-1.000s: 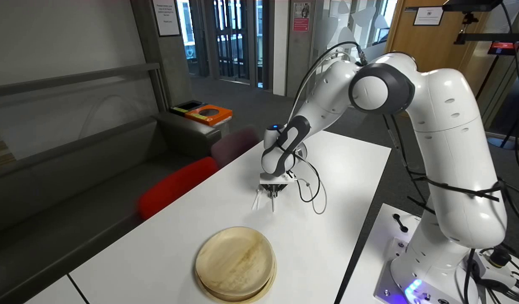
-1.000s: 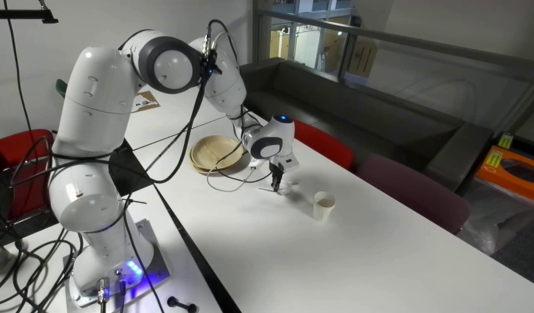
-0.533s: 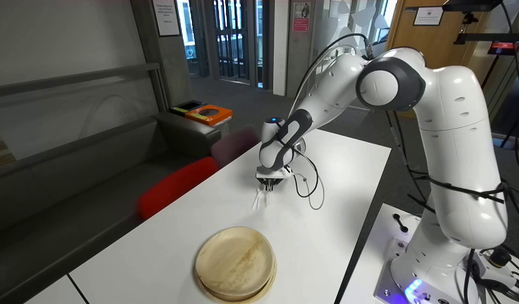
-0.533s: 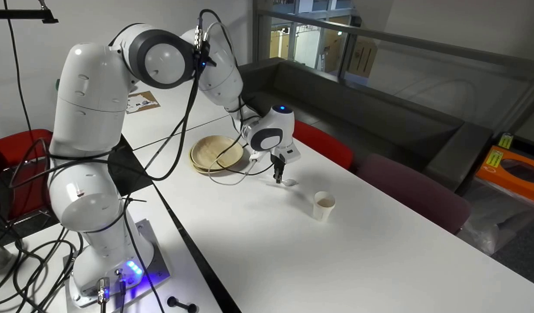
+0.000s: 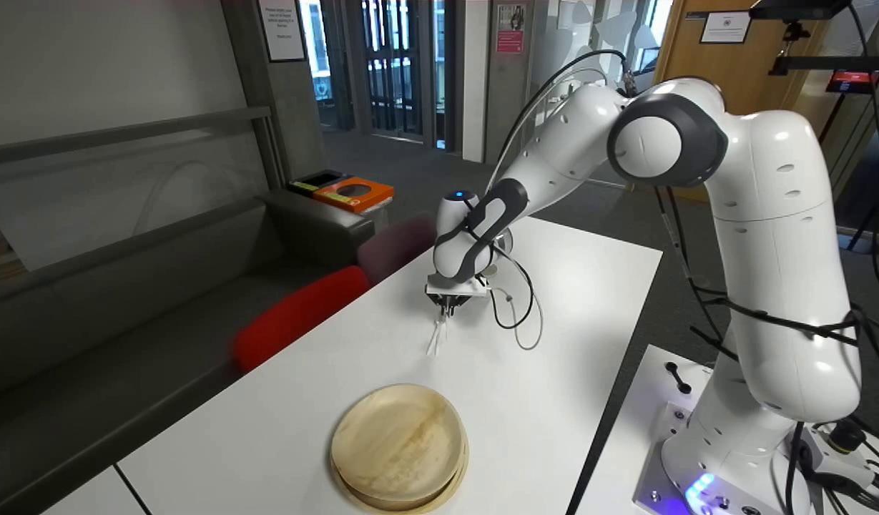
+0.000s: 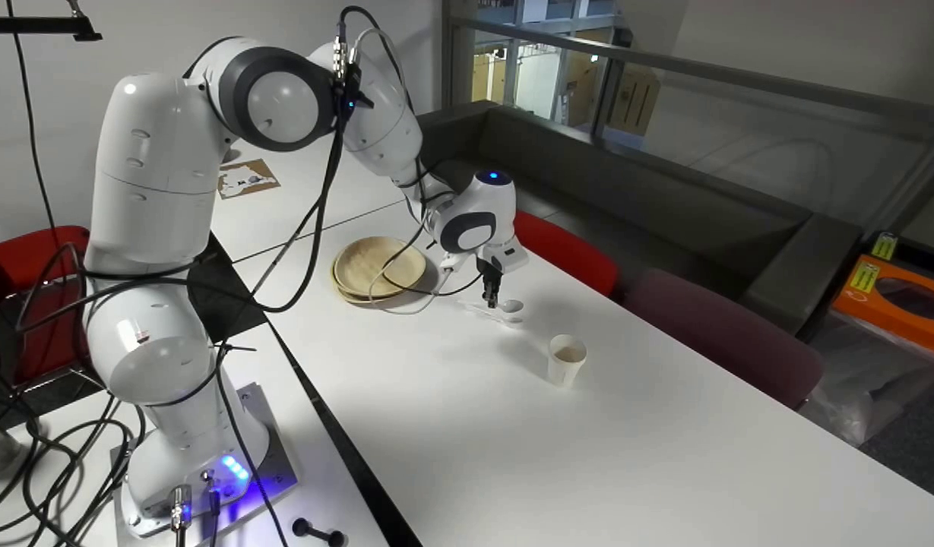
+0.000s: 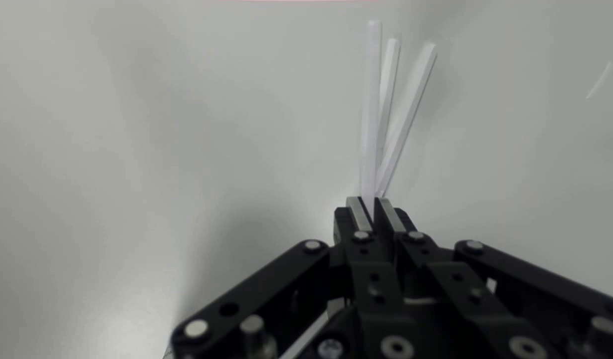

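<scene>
My gripper (image 7: 368, 203) is shut on a thin white plastic spoon (image 7: 371, 99), whose handle runs away from the fingertips in the wrist view. Beside and below that handle, two more white utensil handles (image 7: 411, 107) lie fanned out on the table. In an exterior view the gripper (image 6: 491, 301) hangs a little above the table, with the held spoon's bowl (image 6: 512, 306) sticking out on one side. Just under it rests another white spoon (image 6: 511, 321). From the opposite side, the gripper (image 5: 446, 310) hovers over the white utensils (image 5: 433, 342); what lies beneath the fingers is partly hidden.
Round wooden plates (image 5: 400, 443) are stacked on the white table, seen in both exterior views. A white paper cup (image 6: 565, 368) stands near the gripper. A red chair (image 5: 303, 315) and a mauve chair (image 6: 725, 334) line the table's edge, with a dark sofa (image 5: 160, 322) behind.
The gripper has risen and shifted over the lying utensils, carrying the spoon with it. The grip stays shut. Plates and cup have not moved.
</scene>
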Robot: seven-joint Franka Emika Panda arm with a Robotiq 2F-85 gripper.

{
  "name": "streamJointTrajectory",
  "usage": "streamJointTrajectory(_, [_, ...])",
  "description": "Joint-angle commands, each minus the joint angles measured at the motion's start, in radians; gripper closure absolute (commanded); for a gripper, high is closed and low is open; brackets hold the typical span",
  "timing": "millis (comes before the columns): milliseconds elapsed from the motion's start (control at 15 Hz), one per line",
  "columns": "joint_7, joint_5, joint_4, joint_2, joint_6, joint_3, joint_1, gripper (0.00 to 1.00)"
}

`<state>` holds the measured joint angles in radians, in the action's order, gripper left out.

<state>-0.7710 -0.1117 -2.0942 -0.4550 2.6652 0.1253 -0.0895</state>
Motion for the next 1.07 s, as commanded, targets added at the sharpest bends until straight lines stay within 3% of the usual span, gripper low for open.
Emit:
streamJointTrajectory(0, [-0.01, 0.001, 0.022, 0.006, -0.037, 0.011, -0.004, 0.95])
streamJointTrajectory(1000, [-0.018, 0.0, 0.082, -0.067, -0.053, 0.019, -0.007, 0.96])
